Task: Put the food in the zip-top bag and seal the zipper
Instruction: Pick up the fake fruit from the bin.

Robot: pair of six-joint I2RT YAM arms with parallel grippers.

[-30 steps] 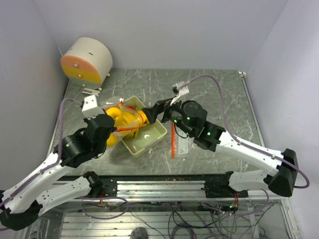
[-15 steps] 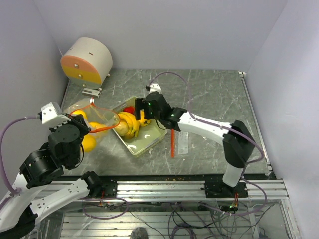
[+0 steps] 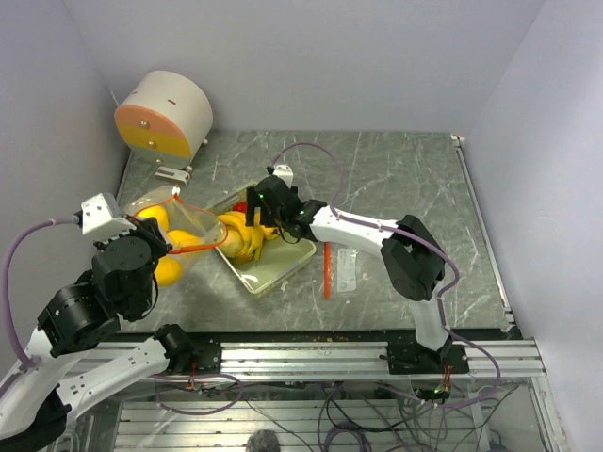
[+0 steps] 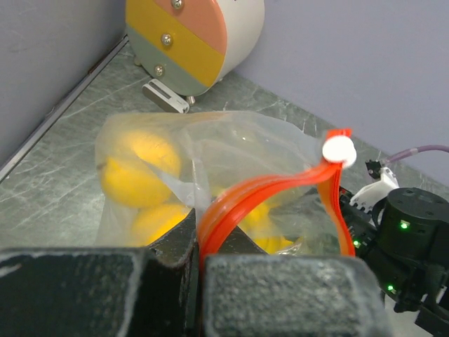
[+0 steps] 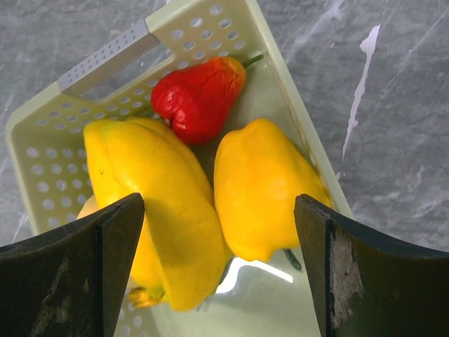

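Observation:
My left gripper [image 4: 200, 253] is shut on the red-orange zipper [image 4: 266, 186] of the clear zip-top bag [image 4: 210, 137]. The strip arches up to a white slider [image 4: 339, 149]. Yellow food [image 4: 137, 165] lies inside the bag. From above, the bag [image 3: 193, 221] rests left of the pale green tray [image 3: 278, 268], with my left gripper [image 3: 168, 248] at its mouth. My right gripper [image 3: 252, 215] hangs open over the tray's far end. Two yellow pieces [image 5: 266, 186] [image 5: 151, 182] and the small red piece [image 5: 200, 95] lie in the tray [image 5: 105, 53], between and beyond my right gripper's [image 5: 219, 210] spread fingers.
A round white drum with an orange and yellow face [image 3: 165, 115] stands at the back left, with a small bracket [image 3: 172, 173] in front of it. An orange strip [image 3: 326, 268] and a clear plastic piece [image 3: 347, 270] lie right of the tray.
The left arm drew back to the left with the bag's mouth in its grip. The right arm stretched left over the tray's far end, and its jaws narrowed slightly.

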